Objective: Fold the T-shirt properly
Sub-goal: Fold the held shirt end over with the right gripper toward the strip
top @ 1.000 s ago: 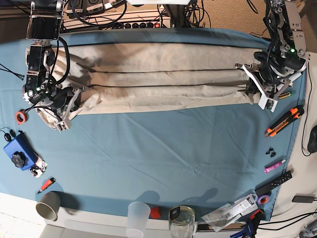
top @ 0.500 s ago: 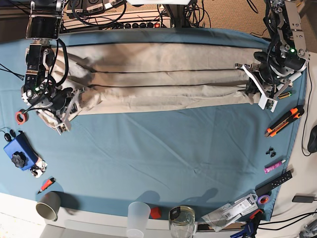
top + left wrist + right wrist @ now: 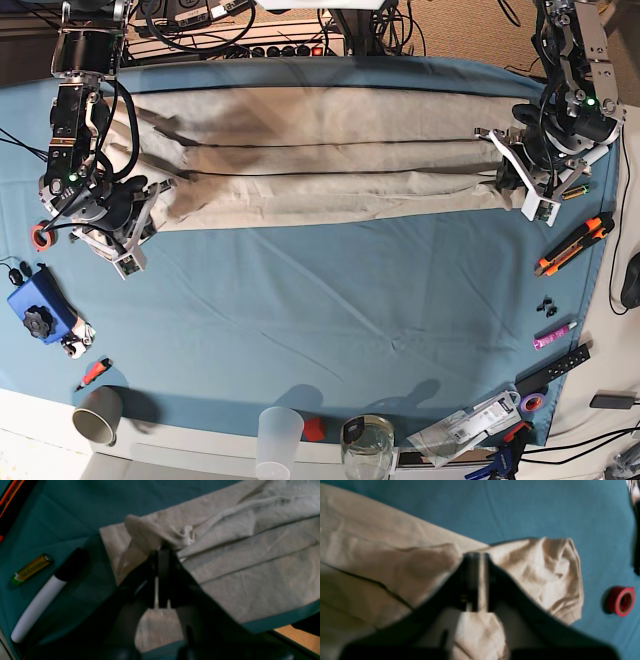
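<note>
The T-shirt (image 3: 320,150) lies stretched in long folds across the far half of the tablecloth (image 3: 330,300) — left gripper (image 3: 160,552) pinching its right end taut. Right gripper (image 3: 476,580) at the bunched left end; grip unclear.

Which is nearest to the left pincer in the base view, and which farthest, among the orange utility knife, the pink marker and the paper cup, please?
Measured from the left pincer, at the shirt's end on the view's right:
1. Orange utility knife, just below it, near the right edge.
2. Pink marker, lower down the same edge.
3. Paper cup, at the opposite, bottom-left corner.
</note>
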{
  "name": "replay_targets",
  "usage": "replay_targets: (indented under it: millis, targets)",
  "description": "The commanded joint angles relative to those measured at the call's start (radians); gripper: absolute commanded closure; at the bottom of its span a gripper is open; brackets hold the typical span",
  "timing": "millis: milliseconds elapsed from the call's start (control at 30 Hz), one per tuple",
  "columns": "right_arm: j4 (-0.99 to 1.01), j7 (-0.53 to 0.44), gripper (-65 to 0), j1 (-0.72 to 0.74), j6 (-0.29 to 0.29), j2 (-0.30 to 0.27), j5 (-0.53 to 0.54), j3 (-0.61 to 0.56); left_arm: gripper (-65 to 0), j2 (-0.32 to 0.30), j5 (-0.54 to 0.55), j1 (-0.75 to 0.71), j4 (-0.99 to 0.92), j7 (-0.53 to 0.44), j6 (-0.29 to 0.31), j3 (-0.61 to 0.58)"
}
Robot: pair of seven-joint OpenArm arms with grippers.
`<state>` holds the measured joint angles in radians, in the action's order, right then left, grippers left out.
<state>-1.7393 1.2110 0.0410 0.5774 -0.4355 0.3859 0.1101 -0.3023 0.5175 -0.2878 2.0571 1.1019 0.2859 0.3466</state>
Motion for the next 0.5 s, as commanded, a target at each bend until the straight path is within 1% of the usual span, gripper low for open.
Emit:
replay_targets:
  millis: [0, 33, 67, 167, 367, 467]
  targets:
    - [-0.014, -0.019, -15.2, 0.013, 0.003, -0.019, 0.006, 0.007, 0.0, -0.01, 0.007, 0.005, 0.018, -0.019, 0.005, 0.005]
    - [-0.014, -0.026, -17.5, 0.008, 0.003, -0.019, 0.006, 0.007, 0.0, -0.01, 0.007, 0.005, 0.018, -0.018, 0.004, 0.005]
    - [-0.014, -0.035, -17.7, 0.005, 0.002, -0.019, 0.005, 0.007, 0.0, -0.01, 0.007, 0.005, 0.018, -0.019, 0.004, 0.005]
    - [0.004, -0.05, -17.7, 0.004, 0.002, -0.019, 0.006, 0.006, 0.0, -0.01, 0.007, 0.005, 0.018, -0.019, 0.004, 0.005]
    - [0.123, -0.105, -17.7, 0.005, 0.003, -0.019, 0.006, 0.006, 0.0, -0.01, 0.007, 0.005, 0.018, -0.019, 0.004, 0.005]
    - [0.143, -0.106, -17.7, 0.006, 0.006, -0.019, 0.009, 0.006, 0.0, -0.01, 0.007, 0.005, 0.018, -0.019, 0.004, 0.005]
